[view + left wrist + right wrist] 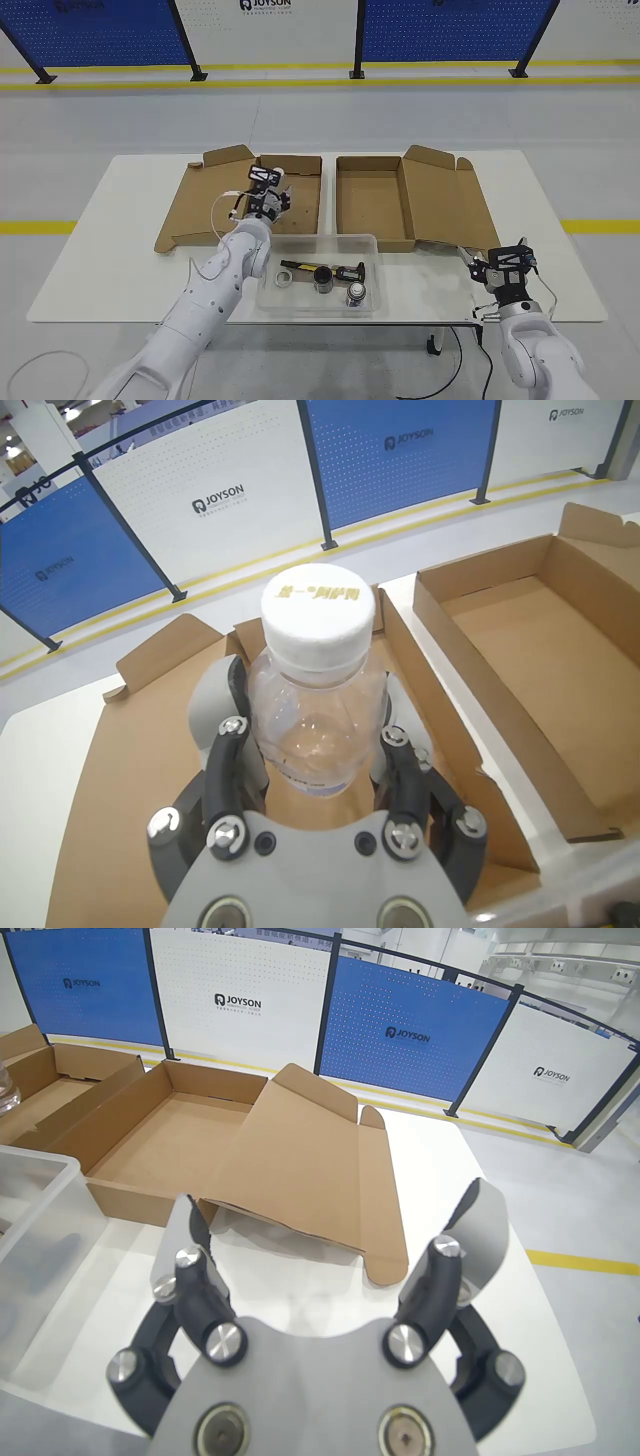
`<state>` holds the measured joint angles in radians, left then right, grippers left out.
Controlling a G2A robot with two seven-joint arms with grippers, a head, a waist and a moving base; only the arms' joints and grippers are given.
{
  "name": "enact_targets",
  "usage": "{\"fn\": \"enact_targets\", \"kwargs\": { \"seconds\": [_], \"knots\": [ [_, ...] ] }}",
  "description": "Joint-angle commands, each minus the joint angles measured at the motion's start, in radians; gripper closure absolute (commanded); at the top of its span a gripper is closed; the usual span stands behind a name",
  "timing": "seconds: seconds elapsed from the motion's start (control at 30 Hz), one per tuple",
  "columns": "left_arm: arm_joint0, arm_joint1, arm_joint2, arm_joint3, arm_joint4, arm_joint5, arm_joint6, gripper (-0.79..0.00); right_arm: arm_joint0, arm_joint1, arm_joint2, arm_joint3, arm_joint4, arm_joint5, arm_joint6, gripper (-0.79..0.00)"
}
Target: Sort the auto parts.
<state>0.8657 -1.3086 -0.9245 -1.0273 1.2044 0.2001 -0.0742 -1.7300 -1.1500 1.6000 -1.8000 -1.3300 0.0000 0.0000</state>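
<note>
Left pincer [310,700]: pressed onto a bottle [315,720], one grey curved finger [215,695] with a black ribbed pad on each side of the body. The bottle is clear, thin-walled plastic with a ridged shoulder and a white round cap [317,620] with a grooved edge; the cap end points away from the wrist. In the top view this pincer [265,195] and the bottle [277,178] are over the left cardboard box [300,210], a shallow brown tray of plain corrugated board with its lid folded flat outward. The right cardboard box [370,205] stands just beside it, of the same build, with a bare floor [165,1138] and its lid lying open on the white table [120,240]. Right pincer [332,1208]: spread wide, holding nothing, over the smooth table top near the right front corner, just beside the open lid flap. A clear plastic bin [320,240], rectangular with rounded corners, sits in front of the two boxes. It holds a long black part [310,268], a short black cylinder [323,280], a shiny metal cylinder [356,293] and what appears to be a pale ring [284,281], all lying close together on the bin floor.
</note>
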Motion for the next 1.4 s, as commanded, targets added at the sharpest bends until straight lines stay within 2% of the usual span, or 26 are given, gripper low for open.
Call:
{"fn": "enact_targets", "kwargs": {
  "seconds": [0.0, 0.33, 0.37, 0.47, 0.53, 0.57, 0.77, 1.03, 1.17, 1.37],
  "knots": [
    [-0.006, -0.006, 0.000, 0.028, -0.007, 0.002, 0.011, 0.000, 0.000, 0.000, 0.000, 0.000, 0.000, 0.000, 0.000, -0.785],
    [-0.034, -0.031, 0.002, 0.130, -0.008, 0.021, 0.031, 0.000, 0.000, 0.000, 0.000, 0.000, 0.000, 0.000, 0.000, -0.785],
    [-0.036, -0.033, 0.003, 0.141, -0.005, 0.023, 0.032, -0.135, 0.000, 0.000, 0.000, 0.000, 0.000, 0.000, 0.000, -0.785],
    [-0.041, -0.040, 0.001, 0.161, -0.011, 0.026, 0.036, -0.299, 0.000, 0.000, 0.000, 0.000, 0.000, 0.000, 0.000, -0.785],
    [-0.045, -0.044, -0.002, 0.175, -0.011, 0.024, 0.039, -0.733, 0.000, 0.000, 0.000, 0.000, 0.000, 0.000, 0.000, -0.785],
    [-0.047, -0.045, -0.004, 0.180, -0.010, 0.025, 0.041, -0.785, 0.000, 0.000, 0.000, 0.000, 0.000, 0.000, 0.000, -0.785],
    [-0.048, -0.051, -0.011, 0.179, 0.007, 0.024, 0.044, -0.785, 0.000, 0.000, 0.000, 0.000, 0.000, 0.000, 0.000, -0.785],
    [-0.010, -0.043, -0.041, 0.092, 0.061, 0.045, 0.053, -0.785, 0.000, 0.000, 0.000, 0.000, 0.000, 0.000, 0.000, -0.785],
    [0.037, -0.030, -0.081, -0.022, 0.093, 0.064, 0.039, -0.785, 0.000, 0.000, 0.000, 0.000, 0.000, 0.000, 0.000, -0.785],
    [0.146, 0.004, -0.158, -0.279, 0.200, 0.051, -0.066, -0.785, 0.000, 0.000, 0.000, 0.000, 0.000, 0.000, 0.000, -0.785]
  ]
}}
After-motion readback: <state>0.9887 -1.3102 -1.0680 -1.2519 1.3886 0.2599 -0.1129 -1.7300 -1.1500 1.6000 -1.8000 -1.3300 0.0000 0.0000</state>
